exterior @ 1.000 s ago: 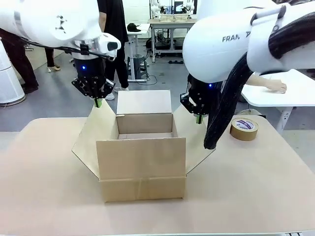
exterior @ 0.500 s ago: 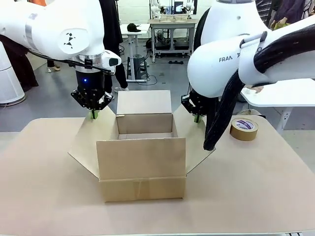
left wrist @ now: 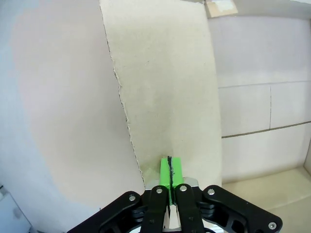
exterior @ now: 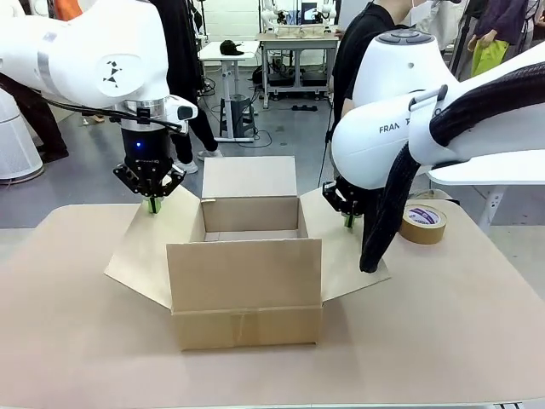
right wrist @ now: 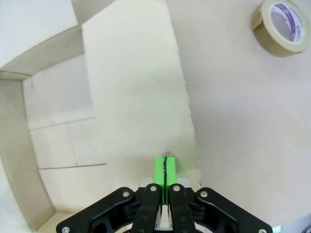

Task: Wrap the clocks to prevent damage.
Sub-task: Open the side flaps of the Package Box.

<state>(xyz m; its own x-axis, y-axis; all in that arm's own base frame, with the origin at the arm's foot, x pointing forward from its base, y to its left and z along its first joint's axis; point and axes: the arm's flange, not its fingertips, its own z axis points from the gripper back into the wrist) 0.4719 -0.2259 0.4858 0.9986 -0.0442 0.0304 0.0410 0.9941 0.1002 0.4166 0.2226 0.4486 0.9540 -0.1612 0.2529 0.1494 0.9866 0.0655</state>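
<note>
Tan tabletop (exterior: 77, 341) with rounded corners; open cardboard box (exterior: 245, 294) standing at its middle, side flaps spread down toward the left and right edges; roll of brown tape (exterior: 422, 223) lying flat near the far right corner, just beside the right flap, not touching it.

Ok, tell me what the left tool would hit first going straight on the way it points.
The shut left tool points down at the box's left flap, so that flap comes first; its tips look nearly on it.
</note>
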